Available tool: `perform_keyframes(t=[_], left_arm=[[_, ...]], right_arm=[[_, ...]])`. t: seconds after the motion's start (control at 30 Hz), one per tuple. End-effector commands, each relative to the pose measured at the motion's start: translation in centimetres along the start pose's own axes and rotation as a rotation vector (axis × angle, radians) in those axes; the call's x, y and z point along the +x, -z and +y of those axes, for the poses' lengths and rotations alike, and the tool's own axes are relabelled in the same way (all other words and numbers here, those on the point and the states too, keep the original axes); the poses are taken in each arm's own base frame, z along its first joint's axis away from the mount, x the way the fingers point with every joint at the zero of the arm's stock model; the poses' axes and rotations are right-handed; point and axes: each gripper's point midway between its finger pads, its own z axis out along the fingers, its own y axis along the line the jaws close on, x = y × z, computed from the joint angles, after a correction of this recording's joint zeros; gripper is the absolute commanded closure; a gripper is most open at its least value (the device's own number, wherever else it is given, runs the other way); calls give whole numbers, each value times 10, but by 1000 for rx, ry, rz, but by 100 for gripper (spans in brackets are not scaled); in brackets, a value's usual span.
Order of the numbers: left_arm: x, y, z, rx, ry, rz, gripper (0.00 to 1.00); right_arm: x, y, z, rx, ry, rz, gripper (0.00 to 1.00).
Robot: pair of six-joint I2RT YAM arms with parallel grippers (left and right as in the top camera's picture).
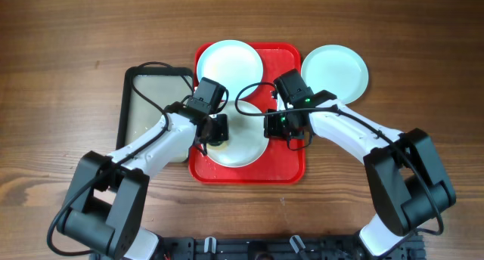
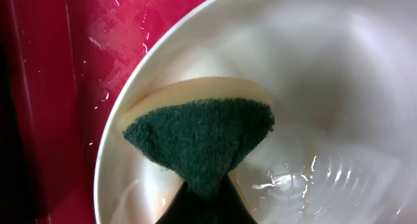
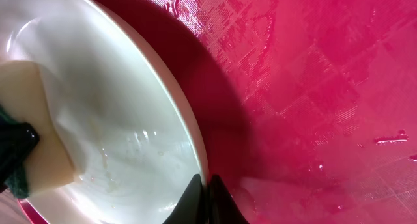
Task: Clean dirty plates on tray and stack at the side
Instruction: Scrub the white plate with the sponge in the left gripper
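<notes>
Scrubbing station: left tool (image 1: 215, 130) clamped on sponge (image 2: 201, 136), the sponge resting inside near plate (image 1: 240, 151) on tray (image 1: 291, 165). Right tool (image 3: 207, 199) pinched tight on that plate's right rim. Far plate (image 1: 229, 63) on tray; third plate (image 1: 335, 71) on desk (image 1: 60, 48), just beside tray's far right corner.

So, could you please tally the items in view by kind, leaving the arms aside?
Plates: 3
Tray: 1
Basin: 1
Sponge: 1
Total: 6
</notes>
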Motion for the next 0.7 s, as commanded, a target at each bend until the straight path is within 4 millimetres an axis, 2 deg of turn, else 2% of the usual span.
perform_keyframes(t=[0.0, 0.1, 0.23, 0.43, 0.67], left_arm=[[6, -11, 8, -29, -7, 27, 96], [13, -20, -5, 42, -4, 76, 96], [17, -19, -28, 163, -12, 104, 96], [22, -19, -53, 199, -71, 86, 96], [24, -19, -64, 215, -93, 77, 96]], right_arm=[[0, 5, 8, -29, 16, -8, 95], [0, 5, 8, -29, 16, -8, 96], [0, 5, 8, -29, 16, -8, 96], [0, 5, 8, -30, 16, -7, 96], [0, 5, 8, -29, 16, -8, 96]])
